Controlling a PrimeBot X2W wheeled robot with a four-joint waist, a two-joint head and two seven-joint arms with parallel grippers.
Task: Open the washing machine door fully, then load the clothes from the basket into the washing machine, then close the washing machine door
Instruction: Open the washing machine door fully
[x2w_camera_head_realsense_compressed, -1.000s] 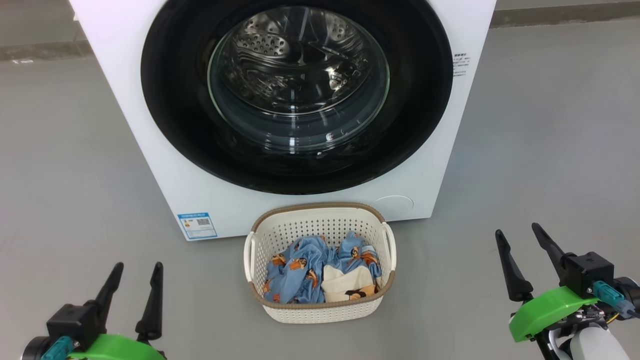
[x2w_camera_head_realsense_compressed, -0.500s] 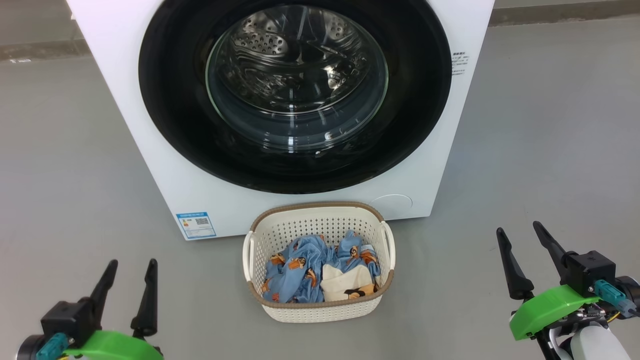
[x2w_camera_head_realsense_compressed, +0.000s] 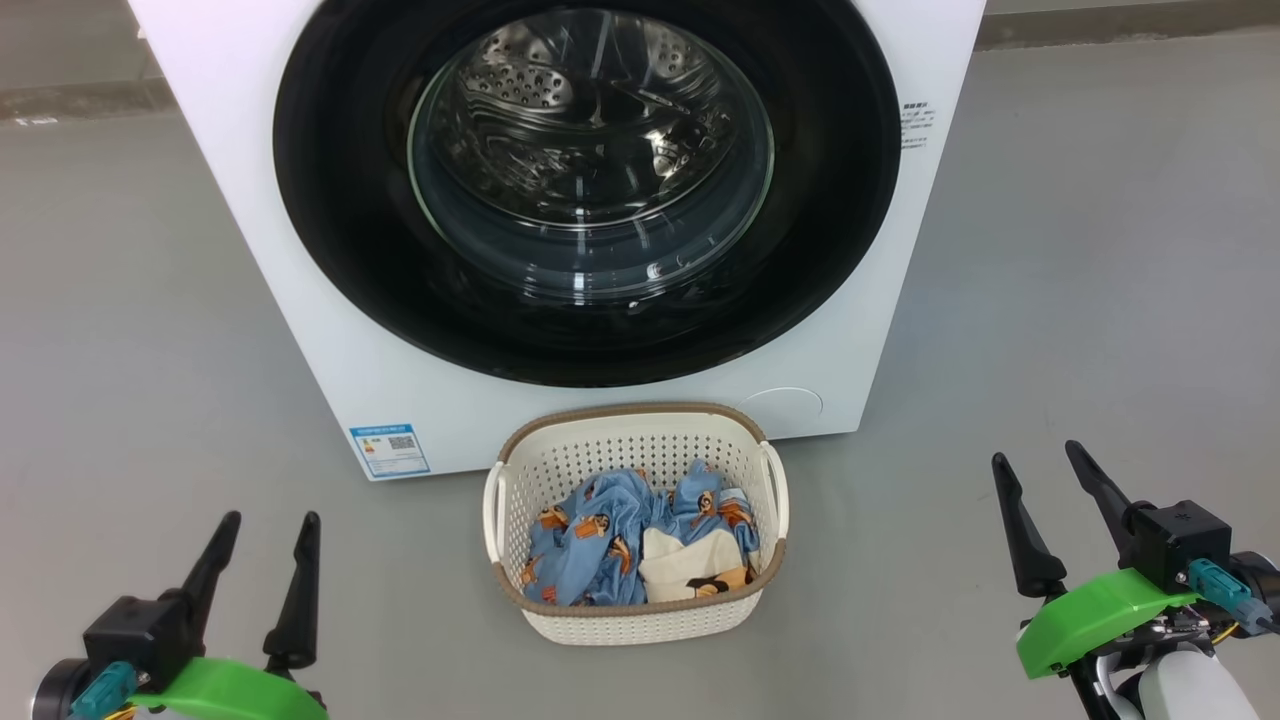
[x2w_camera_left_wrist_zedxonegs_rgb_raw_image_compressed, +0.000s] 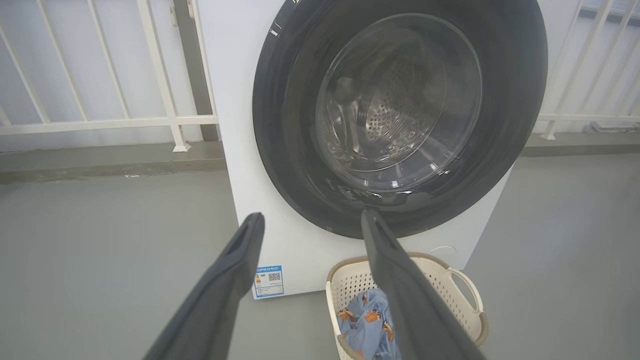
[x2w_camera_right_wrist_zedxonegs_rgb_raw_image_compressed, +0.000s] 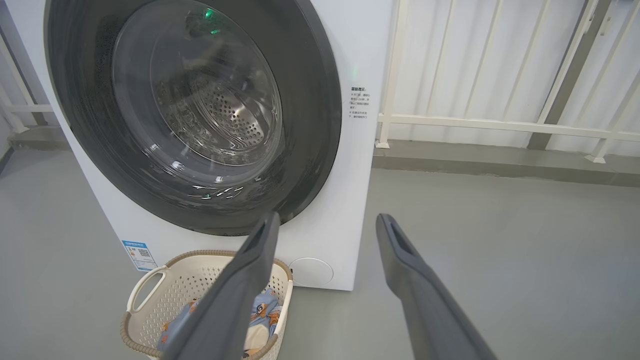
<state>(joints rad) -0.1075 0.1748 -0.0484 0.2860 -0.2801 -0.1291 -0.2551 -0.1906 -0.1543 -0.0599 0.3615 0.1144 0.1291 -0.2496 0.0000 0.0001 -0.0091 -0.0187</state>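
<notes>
The big white boxy front-loading washing machine (x2w_camera_head_realsense_compressed: 300, 330) has its large round door (x2w_camera_head_realsense_compressed: 330, 200), a glossy black rim around a bulging clear glass bowl, shut flush against the front, so step 1 is not yet done. Just before it on the grey floor (x2w_camera_head_realsense_compressed: 1050, 250) sits the small cream perforated plastic basket (x2w_camera_head_realsense_compressed: 640, 412) with a brown woven-look rim, with the soft light-blue printed clothes (x2w_camera_head_realsense_compressed: 590, 540) and 1 cream piece heaped inside. The 2 claws hang low on either side, well apart from everything: the left gripper (x2w_camera_head_realsense_compressed: 272, 518) and the right gripper (x2w_camera_head_realsense_compressed: 1035, 452) each have their dark fingers spread and hold nothing. My worry is the basket: it sits so close under the door that a reaching arm, or perhaps the swinging door's lower edge, could knock or tip it. I can't make out a handle on that smooth rim, so fingers may slip off. Loose cloth could also trail over the opening and get caught when the door shuts.
</notes>
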